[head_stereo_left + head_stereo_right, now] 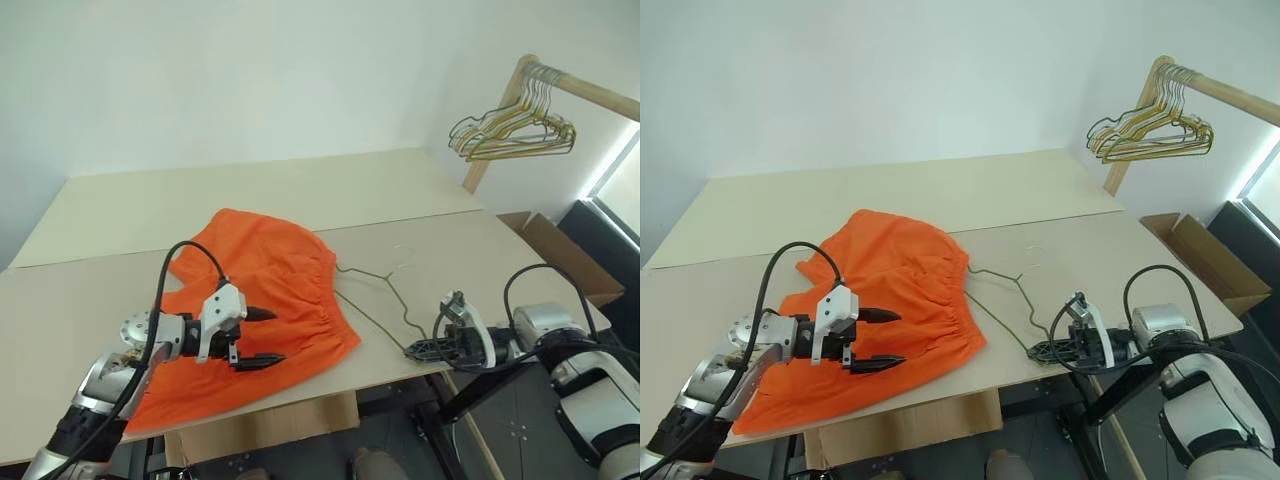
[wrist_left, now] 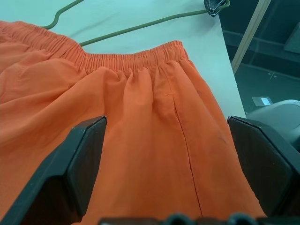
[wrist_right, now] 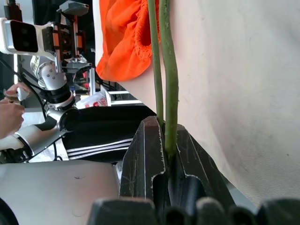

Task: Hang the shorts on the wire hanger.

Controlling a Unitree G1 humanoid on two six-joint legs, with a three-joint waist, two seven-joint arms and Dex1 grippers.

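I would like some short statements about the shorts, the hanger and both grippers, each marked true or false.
1. The right gripper is shut on the wire hanger. True.
2. The left gripper is shut on the shorts. False: its fingers stand open above the orange fabric.
3. The shorts already hang on the wire hanger. False: they lie spread on the table, with the hanger beside the waistband.
4. A bunch of hangers hangs on a wooden rail at the far right. True.
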